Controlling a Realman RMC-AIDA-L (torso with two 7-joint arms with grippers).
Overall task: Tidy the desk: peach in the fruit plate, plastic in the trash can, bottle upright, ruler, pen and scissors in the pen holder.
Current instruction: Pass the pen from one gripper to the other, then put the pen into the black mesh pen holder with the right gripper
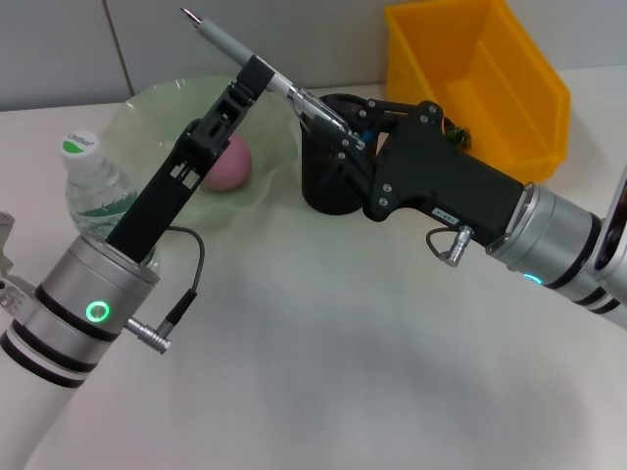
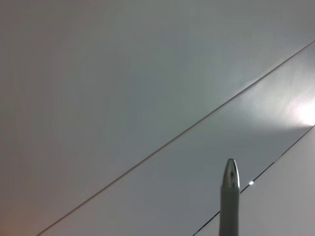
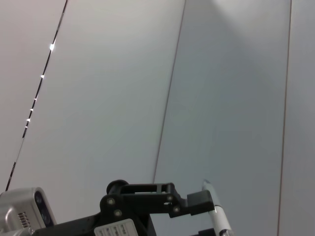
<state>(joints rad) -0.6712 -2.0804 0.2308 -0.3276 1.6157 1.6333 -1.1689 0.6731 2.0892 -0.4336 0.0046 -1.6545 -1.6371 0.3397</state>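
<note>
A grey pen (image 1: 220, 39) slants through the air above the table, tip up and to the left. My left gripper (image 1: 257, 78) is shut on its middle, and the pen tip (image 2: 230, 173) shows in the left wrist view. My right gripper (image 1: 341, 125) is shut on the pen's lower end, just over the black pen holder (image 1: 328, 191). The left gripper's fingers (image 3: 199, 202) and the pen (image 3: 219, 221) also appear in the right wrist view. The pink peach (image 1: 230, 162) lies in the pale green fruit plate (image 1: 147, 108). The bottle (image 1: 90, 181) stands upright. Ruler, scissors and plastic are out of view.
The yellow trash can (image 1: 490, 88) stands at the back right, behind my right arm. The white table (image 1: 323, 343) lies bare in front of both arms. A grey wall rises right behind the table.
</note>
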